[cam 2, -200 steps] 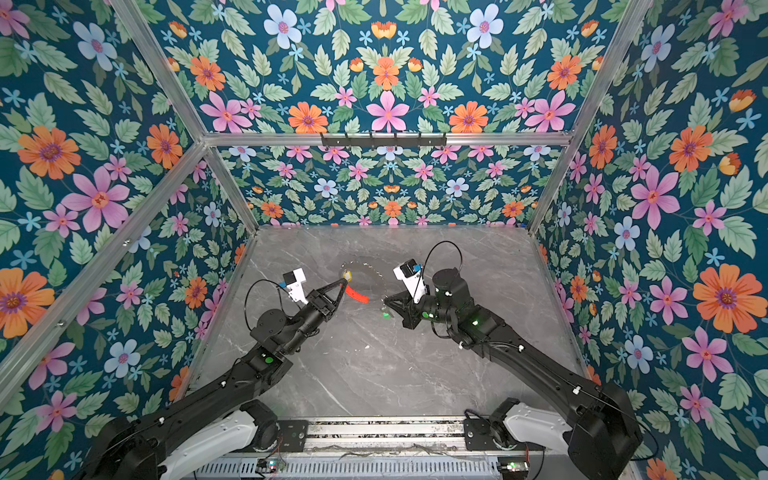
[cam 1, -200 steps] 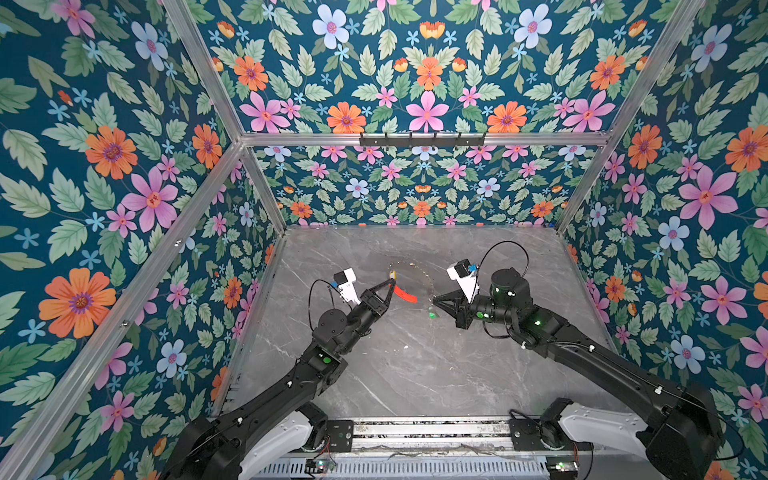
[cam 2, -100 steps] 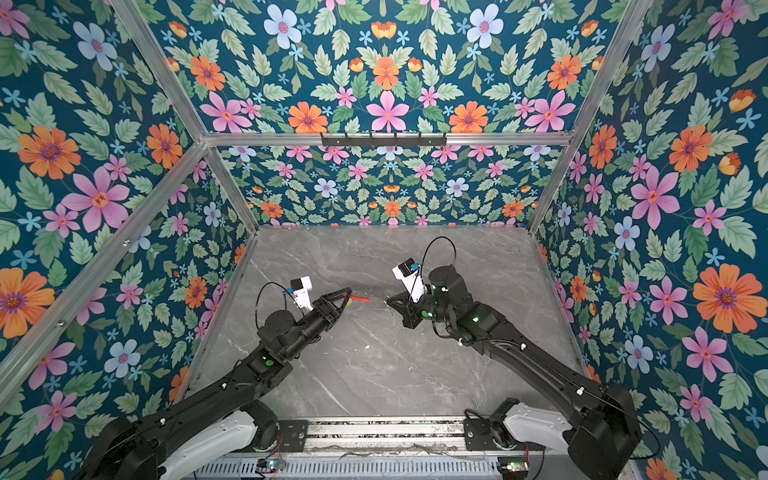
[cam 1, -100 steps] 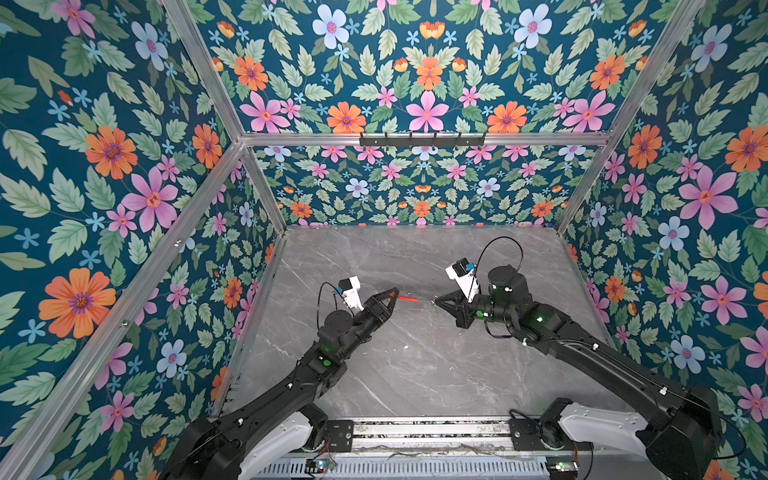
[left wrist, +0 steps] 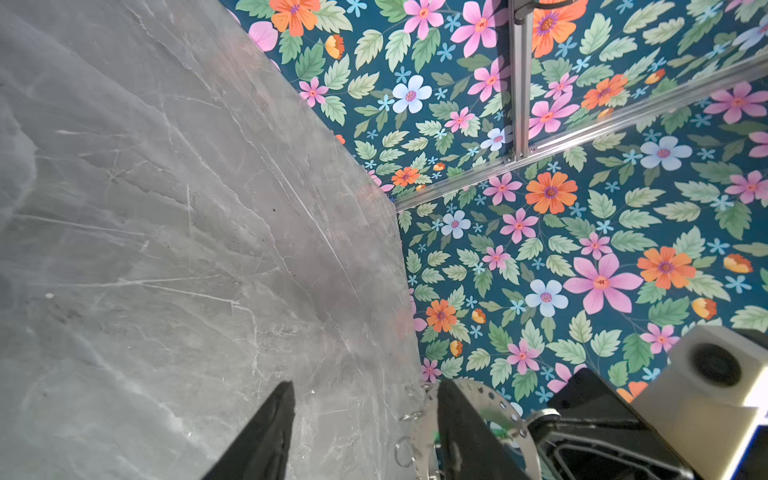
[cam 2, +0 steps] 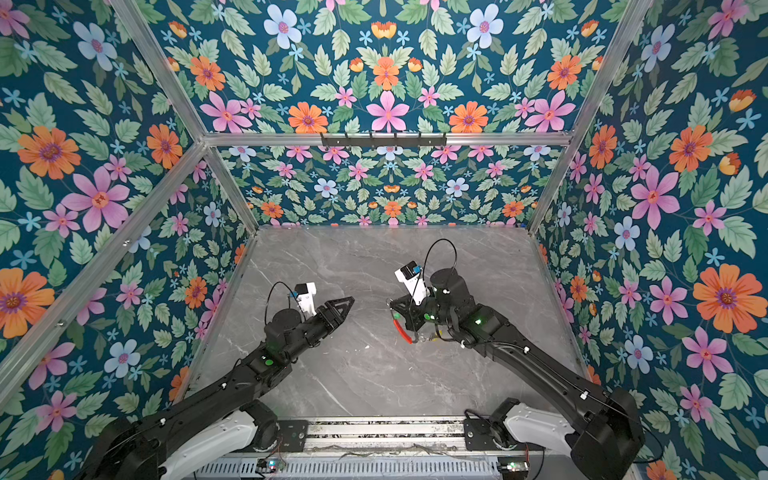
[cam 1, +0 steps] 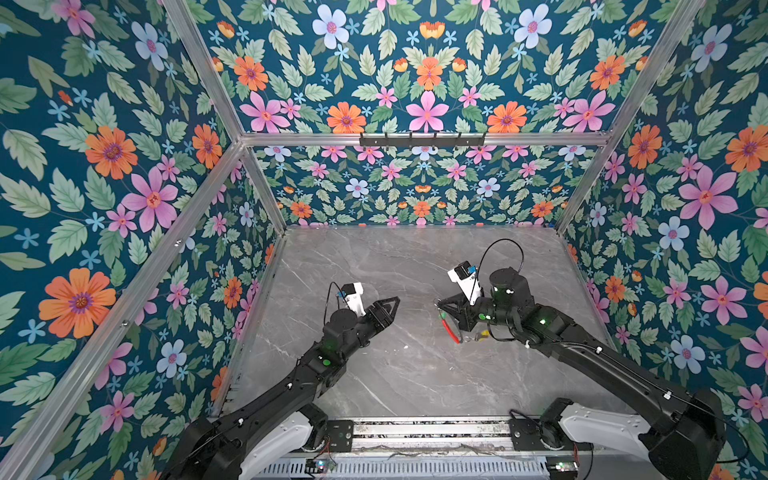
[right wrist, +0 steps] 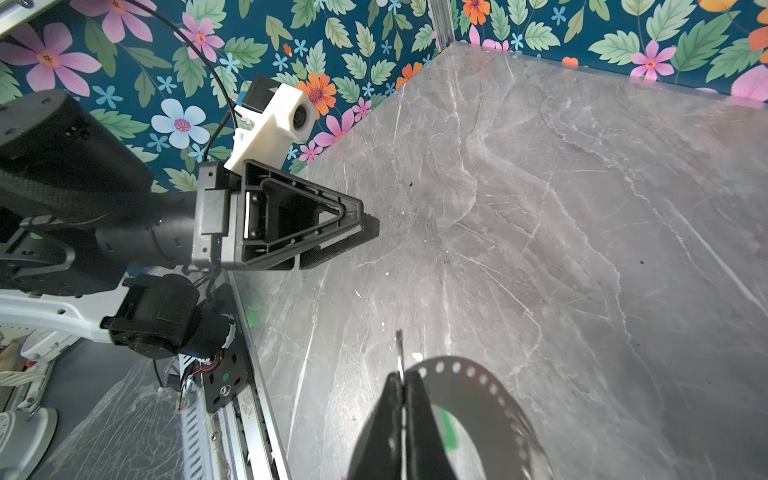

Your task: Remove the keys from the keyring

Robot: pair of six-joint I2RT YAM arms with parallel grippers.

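My right tool (cam 1: 440, 306) pinches the rim of the keyring (cam 1: 452, 331), right of centre in both top views; my left tool (cam 1: 390, 302) is spread and empty. The keyring looks light, stiff and slippery. It hangs edge-on, its line slanting toward lower right. I'd grip the keys (cam 1: 482, 333) at their tagged ends.

A grey marble-patterned tabletop (cam 1: 374, 266) with pale veins and fine scratches showed in both top views. A few tiny white specks (cam 1: 407, 347) lay on it, just toward six o'clock from its middle. A metal rail (cam 1: 428, 432) ran along its six o'clock edge, and floral walls (cam 1: 415, 195) stood along the nine, twelve and three o'clock edges.
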